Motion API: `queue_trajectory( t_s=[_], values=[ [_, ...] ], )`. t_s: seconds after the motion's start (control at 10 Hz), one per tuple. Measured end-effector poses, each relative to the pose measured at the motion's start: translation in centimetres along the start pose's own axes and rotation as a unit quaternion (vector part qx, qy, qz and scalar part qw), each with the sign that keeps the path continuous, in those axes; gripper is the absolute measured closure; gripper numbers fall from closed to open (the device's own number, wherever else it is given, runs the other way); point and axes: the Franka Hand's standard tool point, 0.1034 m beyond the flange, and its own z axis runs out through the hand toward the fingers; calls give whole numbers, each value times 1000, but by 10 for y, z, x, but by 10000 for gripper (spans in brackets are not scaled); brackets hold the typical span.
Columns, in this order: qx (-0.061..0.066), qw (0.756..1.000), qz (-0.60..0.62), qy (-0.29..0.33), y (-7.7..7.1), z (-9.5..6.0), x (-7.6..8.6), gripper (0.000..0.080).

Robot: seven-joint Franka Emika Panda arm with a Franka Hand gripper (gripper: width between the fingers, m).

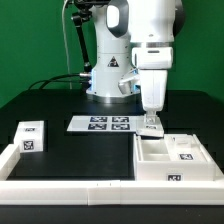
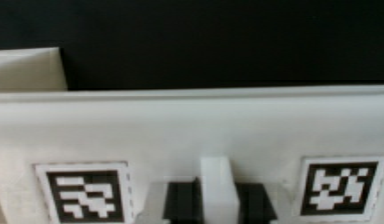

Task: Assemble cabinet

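The cabinet (image 1: 176, 160) is found open side up on the black worktop (image 1: 55, 105), at the exterior view's right, just beside the low white border wall (image 1: 60, 186). The fingers (image 2: 178, 204) are clamped on a separate white panel, held at the cabinet edge nearest the robot's base. A thin white rib is pinched between the dark pads, with a tag at either side. This hold on the panel is judged to be taken so that it can be fitted to the box. A small tagged block (image 1: 30, 138) lies well apart at the exterior view's left, and the marker board (image 1: 103, 124) is seen between the two.
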Motion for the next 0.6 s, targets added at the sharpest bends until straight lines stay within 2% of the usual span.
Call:
queue_trajectory(
  t_s=[0.2,0.6],
  values=[
    [-3,1000,0,1,6,1,2,729],
    [-4,1000,1,3,6,1,3,729]
  ],
)
